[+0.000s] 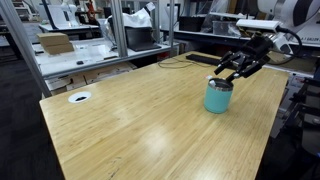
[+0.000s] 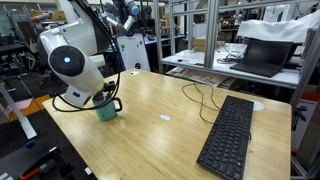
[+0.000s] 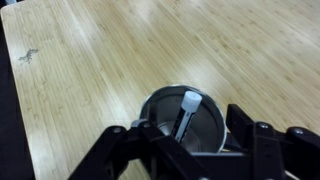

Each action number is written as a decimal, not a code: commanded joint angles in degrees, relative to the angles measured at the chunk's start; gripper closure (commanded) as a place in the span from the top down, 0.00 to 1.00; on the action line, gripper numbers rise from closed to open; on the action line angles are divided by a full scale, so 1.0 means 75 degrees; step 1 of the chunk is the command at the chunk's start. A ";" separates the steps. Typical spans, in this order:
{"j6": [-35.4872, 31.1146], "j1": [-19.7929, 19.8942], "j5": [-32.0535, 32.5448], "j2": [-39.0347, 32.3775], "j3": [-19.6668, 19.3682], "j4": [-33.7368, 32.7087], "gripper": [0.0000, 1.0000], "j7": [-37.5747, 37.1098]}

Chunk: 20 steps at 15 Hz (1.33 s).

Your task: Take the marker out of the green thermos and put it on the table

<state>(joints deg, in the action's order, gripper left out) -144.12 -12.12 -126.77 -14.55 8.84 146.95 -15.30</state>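
Observation:
The green thermos (image 1: 218, 97) stands upright on the light wood table (image 1: 140, 125), toward the side where my arm stands. In the wrist view I look down into its silver rim (image 3: 152, 104), where a marker (image 3: 186, 112) with a white cap leans inside. My gripper (image 1: 233, 74) hangs just above the thermos, open and empty. Its black fingers (image 3: 188, 150) spread to either side of the rim and do not touch the marker. In an exterior view the thermos (image 2: 106, 112) is partly hidden behind the arm on the table (image 2: 160, 135).
A round white-ringed hole (image 1: 79, 97) sits near a table corner. A black keyboard (image 2: 230, 135), a cable (image 2: 200, 98) and a small white scrap (image 2: 167, 117) lie on the table. White-framed workbenches (image 1: 80, 45) with boxes and a laptop (image 2: 262, 55) stand behind.

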 commanded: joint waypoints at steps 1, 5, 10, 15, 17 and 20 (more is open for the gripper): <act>0.0084 -0.0092 -0.0524 -0.0340 0.0011 -0.0177 0.64 0.0439; 0.0136 -0.0125 -0.0768 -0.0659 -0.0028 -0.0313 0.55 0.0604; 0.0094 -0.0170 -0.0757 -0.1000 -0.0022 -0.0758 0.57 0.0584; 0.0048 -0.0237 -0.0705 -0.1290 -0.0011 -0.1169 0.14 0.0543; 0.0029 -0.0253 -0.0745 -0.1267 -0.0015 -0.1217 0.00 0.0574; -0.0029 -0.0279 -0.0797 -0.1042 -0.0005 -0.1091 0.05 0.0655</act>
<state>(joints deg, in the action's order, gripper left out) -143.75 -13.72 -131.16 -24.13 8.83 138.20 -12.15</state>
